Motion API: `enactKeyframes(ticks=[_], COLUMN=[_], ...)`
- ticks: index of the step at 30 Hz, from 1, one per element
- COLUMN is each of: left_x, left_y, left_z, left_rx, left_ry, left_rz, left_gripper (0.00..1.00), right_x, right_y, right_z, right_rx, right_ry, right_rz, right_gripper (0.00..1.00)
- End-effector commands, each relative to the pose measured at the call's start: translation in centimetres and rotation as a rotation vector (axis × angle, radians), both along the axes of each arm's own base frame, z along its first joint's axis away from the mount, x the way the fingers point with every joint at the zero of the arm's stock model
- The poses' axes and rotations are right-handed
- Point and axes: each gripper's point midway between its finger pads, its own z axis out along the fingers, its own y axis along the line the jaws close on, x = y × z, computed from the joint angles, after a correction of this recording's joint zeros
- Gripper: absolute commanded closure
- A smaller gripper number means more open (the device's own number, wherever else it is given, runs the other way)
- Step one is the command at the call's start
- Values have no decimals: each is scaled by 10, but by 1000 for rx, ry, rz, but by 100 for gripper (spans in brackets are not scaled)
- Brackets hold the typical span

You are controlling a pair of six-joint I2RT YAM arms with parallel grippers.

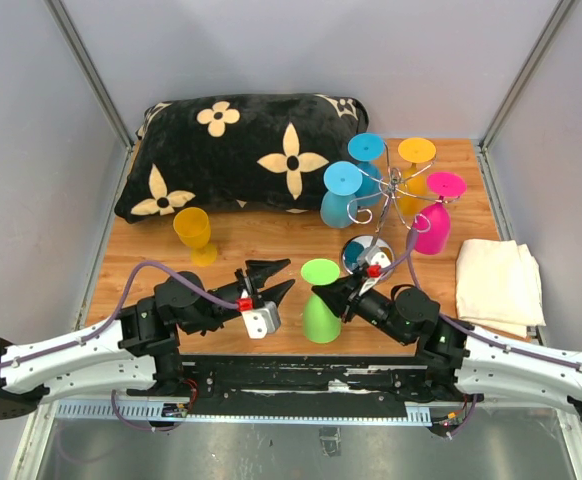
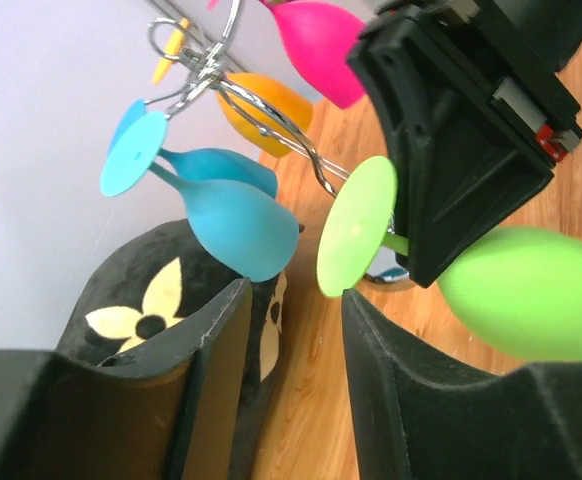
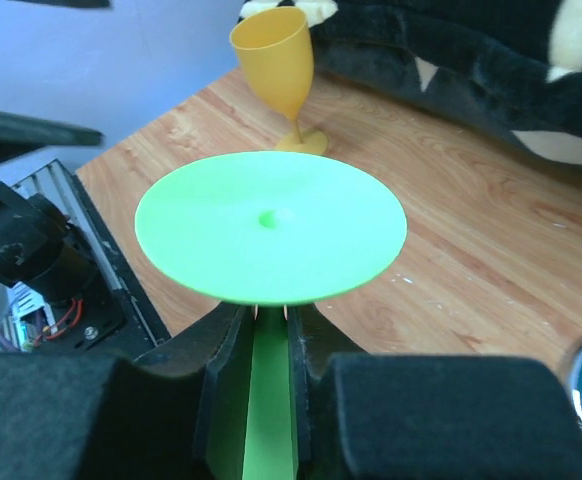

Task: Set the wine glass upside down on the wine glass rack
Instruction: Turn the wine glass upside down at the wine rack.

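Note:
A green wine glass [image 1: 321, 318] is upside down near the table's front, its round foot [image 3: 271, 225] on top. My right gripper [image 1: 335, 293] is shut on its thin stem [image 3: 269, 390], just under the foot. My left gripper [image 1: 273, 280] stands open a little to the left of the glass, with nothing between its fingers [image 2: 211, 380]; the green foot [image 2: 358, 225] is just beyond their tips. The chrome wine glass rack [image 1: 399, 190] stands at the back right on a round mirrored base [image 1: 363, 250]. Two blue glasses, an orange one and a pink one [image 1: 433, 228] hang from it.
A yellow-orange glass [image 1: 193, 232] stands upright at the left middle of the table. A black pillow with cream flowers [image 1: 241, 150] lies along the back. A folded white cloth [image 1: 496, 282] sits at the right edge. Grey walls close in the sides.

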Motion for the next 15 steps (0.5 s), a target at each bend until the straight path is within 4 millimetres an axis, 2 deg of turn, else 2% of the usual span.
enactKeyframes(ticks=[1,4,10,15], left_x=[-1,6,27,46], left_y=[6,10,9,7], left_z=[53,71,96,112], left_rx=[-228,-335,-453,-551], left_ry=[30,112,281,409], left_rz=[24,79,224,356], left_gripper=[50,45,42,41], right_x=[11,12,13,4], right_y=[-30,-43,-65,-79], right_z=[-6,-9,-13,-10], right_rx=[-69,-75,-101,-134], right_ry=[-45,-77,-115,-200], right_rz=[-108,-135,-179,-139], right_gripper=[99,99,99,99])
